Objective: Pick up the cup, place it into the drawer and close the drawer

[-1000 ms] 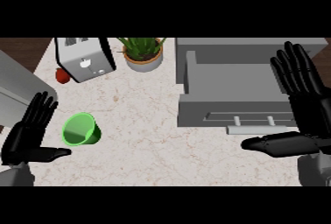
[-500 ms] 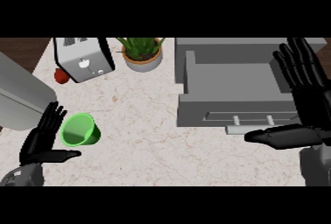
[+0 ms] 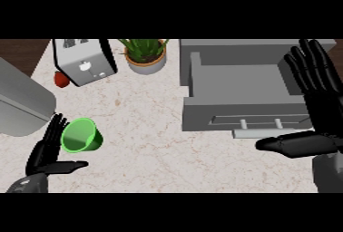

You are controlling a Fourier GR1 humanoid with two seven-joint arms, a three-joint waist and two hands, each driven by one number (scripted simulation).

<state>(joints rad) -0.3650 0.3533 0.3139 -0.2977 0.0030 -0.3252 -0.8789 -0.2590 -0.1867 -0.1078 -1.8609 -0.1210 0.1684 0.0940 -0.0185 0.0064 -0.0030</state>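
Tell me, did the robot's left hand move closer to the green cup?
Yes. The left hand slid right across the counter toward the green cup, which stayed put below the toaster. Its open fingers now sit right beside the cup.

Cup (image 3: 81, 135) lies on the counter (image 3: 154, 136) at left, just beside the left hand (image 3: 48, 152). Open drawer (image 3: 241, 97) at right; toaster (image 3: 84, 61) and potted plant (image 3: 144, 53) behind.

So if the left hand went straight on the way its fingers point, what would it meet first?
Probably the grey appliance at the counter's left edge, just ahead of the left hand. The green cup lies beside its fingers, not ahead; heights are unclear.
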